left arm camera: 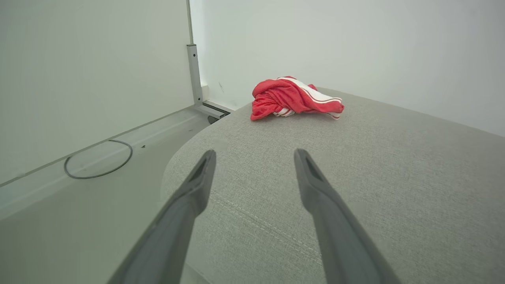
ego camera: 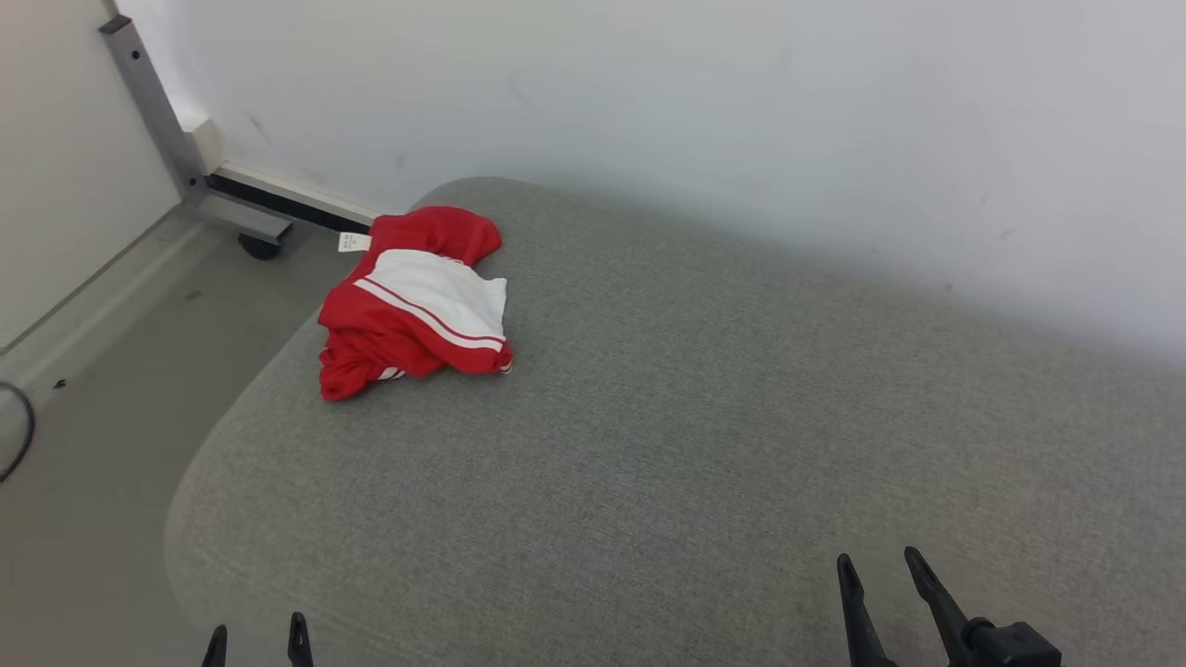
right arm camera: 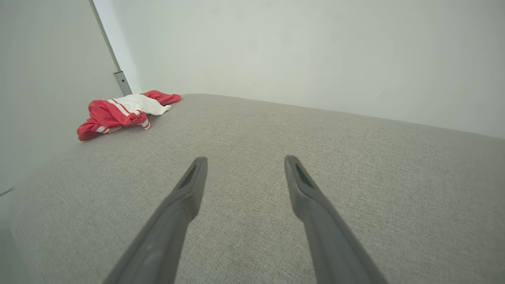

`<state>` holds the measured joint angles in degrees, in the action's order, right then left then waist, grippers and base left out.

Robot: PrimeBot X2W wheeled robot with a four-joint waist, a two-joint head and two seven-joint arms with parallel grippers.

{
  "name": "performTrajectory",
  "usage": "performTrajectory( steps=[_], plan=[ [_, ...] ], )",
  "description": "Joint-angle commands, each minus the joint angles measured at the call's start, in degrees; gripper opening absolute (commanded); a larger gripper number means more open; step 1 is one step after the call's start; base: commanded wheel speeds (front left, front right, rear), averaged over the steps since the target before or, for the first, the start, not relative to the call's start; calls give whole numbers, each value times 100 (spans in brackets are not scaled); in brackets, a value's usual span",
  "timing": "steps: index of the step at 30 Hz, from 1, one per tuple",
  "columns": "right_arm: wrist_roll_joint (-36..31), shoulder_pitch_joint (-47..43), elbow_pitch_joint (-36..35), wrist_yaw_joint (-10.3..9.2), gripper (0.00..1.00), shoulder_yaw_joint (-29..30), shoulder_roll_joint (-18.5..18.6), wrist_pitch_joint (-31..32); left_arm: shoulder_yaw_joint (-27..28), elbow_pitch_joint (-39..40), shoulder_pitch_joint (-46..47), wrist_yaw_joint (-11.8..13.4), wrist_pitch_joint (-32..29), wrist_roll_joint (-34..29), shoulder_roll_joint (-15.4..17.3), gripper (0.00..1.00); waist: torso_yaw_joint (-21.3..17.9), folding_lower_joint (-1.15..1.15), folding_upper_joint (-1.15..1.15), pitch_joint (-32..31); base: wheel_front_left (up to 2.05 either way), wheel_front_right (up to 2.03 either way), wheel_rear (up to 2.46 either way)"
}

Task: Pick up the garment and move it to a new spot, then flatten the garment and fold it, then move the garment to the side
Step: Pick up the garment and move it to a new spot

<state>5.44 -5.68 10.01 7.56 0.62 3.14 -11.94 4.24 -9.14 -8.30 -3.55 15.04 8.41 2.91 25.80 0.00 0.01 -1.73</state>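
Cushion (ego camera: 704,417): grey woven upholstery, broad, rounded corners. Garment (ego camera: 412,306): red fabric with a white panel and stripes, crumpled heap, well ahead of the left end effector (ego camera: 258,625), far ahead-left of the right end effector (ego camera: 877,556). Both end effectors: dark tapered fingers spread apart, empty.

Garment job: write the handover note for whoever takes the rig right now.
Left gripper: open, empty, low at the near left edge of the grey cushion.
Right gripper: open, empty, over the near right of the cushion.
Garment: red and white, bunched in a heap at the cushion's far left corner, close to the wall, well away from both grippers.
Done: nothing that shows; the garment lies crumpled, not held.
Left: pick it up, move it to a new spot, flatten, fold, move it aside.
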Motion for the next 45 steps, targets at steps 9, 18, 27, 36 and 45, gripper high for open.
performTrajectory(
  steps=[9, 18, 27, 36, 45],
  plan=[
    [1, -30, 2, -13, 100, -70, -24, 7, 24, -93, 13, -29, 20, 228, -4, 100, 153, 0, -1, -4, 0, 0, 0],
    [-62, 17, -124, -13, 100, -69, 13, 69, -59, -635, 763, -126, 20, 525, -3, 100, -22, 0, -1, 222, 0, 0, 0],
    [-144, 377, -688, -13, 100, -302, 300, 428, 119, -2001, 2954, -189, -57, 823, 172, 100, -497, 0, -1, 1170, 0, 0, 0],
    [-189, 712, -1522, -13, 100, -491, 724, 885, 577, -3466, 5082, -305, -527, 1660, 610, 100, -1243, 0, -1, 2483, 0, 0, 0],
    [-227, 684, -2360, -13, 100, -531, 879, 1119, 718, -4722, 6370, -225, -1725, 2025, 1282, 100, -1694, 0, -1, 3310, 0, 0, 0]
  ],
)
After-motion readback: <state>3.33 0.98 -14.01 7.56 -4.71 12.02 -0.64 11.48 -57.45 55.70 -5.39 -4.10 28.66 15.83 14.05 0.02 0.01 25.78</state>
